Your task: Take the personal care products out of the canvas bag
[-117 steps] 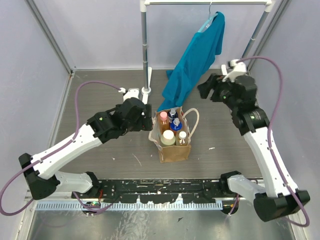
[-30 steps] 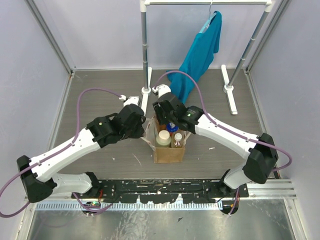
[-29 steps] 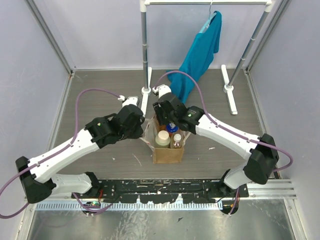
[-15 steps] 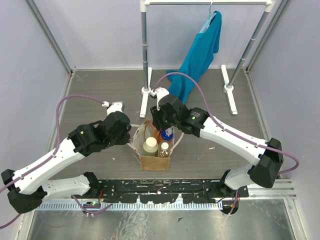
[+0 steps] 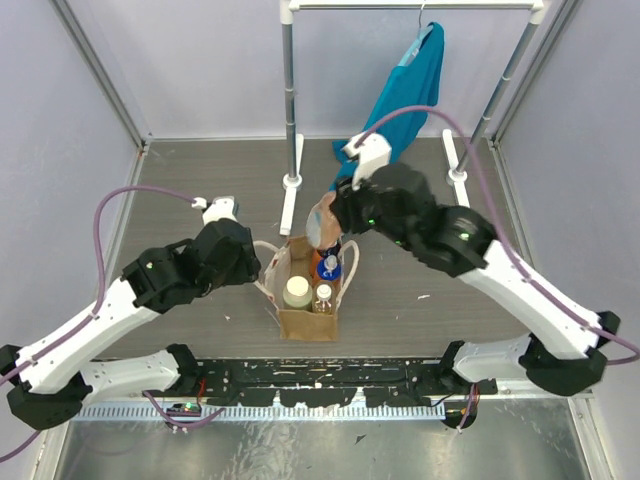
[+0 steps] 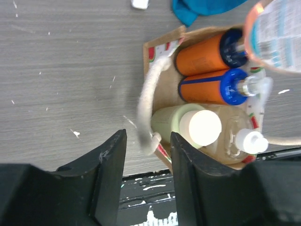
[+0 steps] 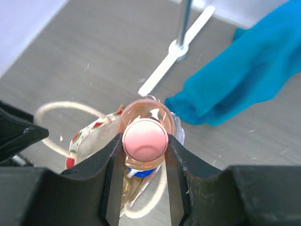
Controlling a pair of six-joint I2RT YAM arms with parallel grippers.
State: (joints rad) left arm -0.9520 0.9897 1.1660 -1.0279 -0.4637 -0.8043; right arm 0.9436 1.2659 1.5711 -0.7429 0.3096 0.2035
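The tan canvas bag (image 5: 306,322) stands upright between my arms. My right gripper (image 5: 331,214) is shut on an amber bottle with a pink cap (image 7: 145,137), held above the bag's far end (image 7: 89,128). Inside the bag are a pale yellow-green bottle with a white cap (image 6: 199,127), a clear amber one with a white cap (image 6: 251,141), a blue pump bottle (image 6: 211,87) and another orange bottle (image 6: 205,52). My left gripper (image 6: 148,162) is open at the bag's left side. A cream handle (image 6: 146,106) hangs loose between its jaws.
A teal garment (image 5: 402,108) hangs from the metal rack (image 5: 290,90) behind the bag, its hem near the floor. The rack's white feet (image 5: 456,176) lie on the grey floor at the back. Walls close in the left and right sides.
My right gripper has lifted the pink-capped bottle up out of the bag. The left gripper has partly closed around the handle, after the bag slid left.
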